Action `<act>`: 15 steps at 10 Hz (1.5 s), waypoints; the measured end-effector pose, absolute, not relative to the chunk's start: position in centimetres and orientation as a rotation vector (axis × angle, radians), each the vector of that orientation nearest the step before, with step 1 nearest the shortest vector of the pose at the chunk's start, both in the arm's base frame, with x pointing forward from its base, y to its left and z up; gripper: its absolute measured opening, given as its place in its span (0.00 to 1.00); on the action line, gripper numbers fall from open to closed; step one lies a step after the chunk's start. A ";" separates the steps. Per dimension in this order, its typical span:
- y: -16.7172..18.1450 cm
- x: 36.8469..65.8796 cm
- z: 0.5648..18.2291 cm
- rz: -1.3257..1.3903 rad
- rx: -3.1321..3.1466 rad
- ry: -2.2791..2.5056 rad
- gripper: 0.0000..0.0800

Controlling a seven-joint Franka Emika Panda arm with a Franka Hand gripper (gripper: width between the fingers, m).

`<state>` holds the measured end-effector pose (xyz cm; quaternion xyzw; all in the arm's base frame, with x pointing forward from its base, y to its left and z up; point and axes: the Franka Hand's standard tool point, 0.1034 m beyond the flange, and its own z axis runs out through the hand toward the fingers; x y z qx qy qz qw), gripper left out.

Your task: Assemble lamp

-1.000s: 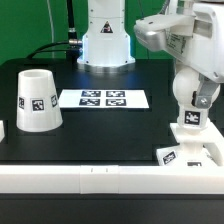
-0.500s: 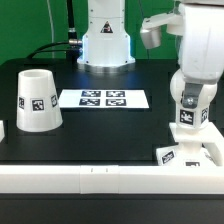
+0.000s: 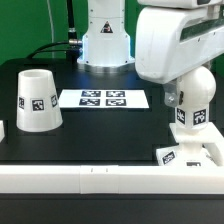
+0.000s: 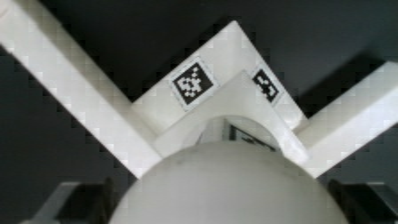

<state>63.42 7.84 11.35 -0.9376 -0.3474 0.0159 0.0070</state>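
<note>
Bulb (image 3: 190, 102) sits upright on the base (image 3: 200, 152) at the exterior view's right, gripper (image 4: 221, 203) straddling it, can't tell if clamped; treat it as probably light, rigid, slick plastic and pinch across its widest girth.

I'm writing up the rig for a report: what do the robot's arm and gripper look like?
The large glossy white robot arm is built of fat, rounded, smooth shells. Its white cylindrical base column stands at the back. Its two fingers appear dark grey and blurred in the wrist view. Black cables at the base column are visible.
</note>
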 end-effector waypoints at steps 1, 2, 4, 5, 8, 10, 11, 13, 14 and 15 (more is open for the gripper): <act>8.2 63.8 11.4 0.049 -2.975 -0.968 0.72; 8.2 63.9 11.4 0.051 -3.003 -0.879 0.72; 8.2 63.9 11.4 0.051 -3.057 -0.680 0.72; 8.2 63.9 11.4 0.052 -3.074 -0.604 0.72; 8.2 63.9 11.4 0.053 -3.119 -0.323 0.72; 8.1 63.9 11.4 0.054 -3.136 -0.112 0.72; 8.1 63.9 11.4 0.054 -3.135 0.005 0.72; 8.0 63.8 11.4 0.061 -3.104 0.354 0.72; 8.1 63.7 11.4 0.066 -3.089 0.474 0.72; 8.3 63.6 11.4 0.072 -3.066 0.618 0.72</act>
